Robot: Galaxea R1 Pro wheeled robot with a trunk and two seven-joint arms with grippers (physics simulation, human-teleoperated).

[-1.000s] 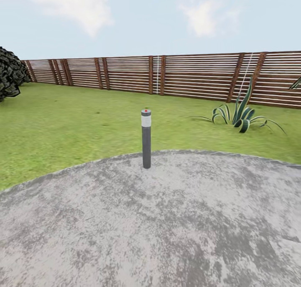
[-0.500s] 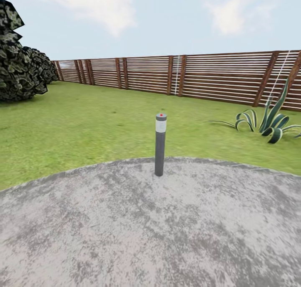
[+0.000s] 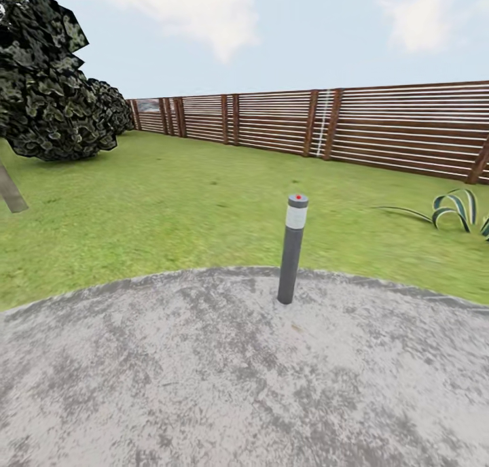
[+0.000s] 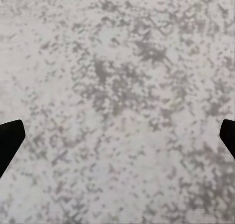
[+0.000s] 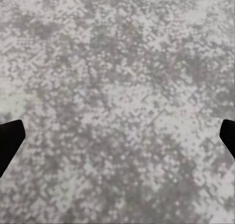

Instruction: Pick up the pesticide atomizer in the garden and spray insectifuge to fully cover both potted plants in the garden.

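Grey mottled patio (image 3: 204, 385) underfoot, lawn (image 3: 170, 202) beyond. Grey lamp post (image 3: 292, 248) upright at patio's far edge, red dot on top. Dark bushy tree (image 3: 54, 86) far left, brown slatted fence (image 3: 339, 124) behind, striped spiky plant (image 3: 458, 210) far right. Left claw (image 4: 117, 141) and right claw (image 5: 117, 141) spread wide, empty, over patio. Garden all around; atomizer and pots unseen.

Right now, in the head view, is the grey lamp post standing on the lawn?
No, the lamp post stands upright on the grey patio, just inside its edge.
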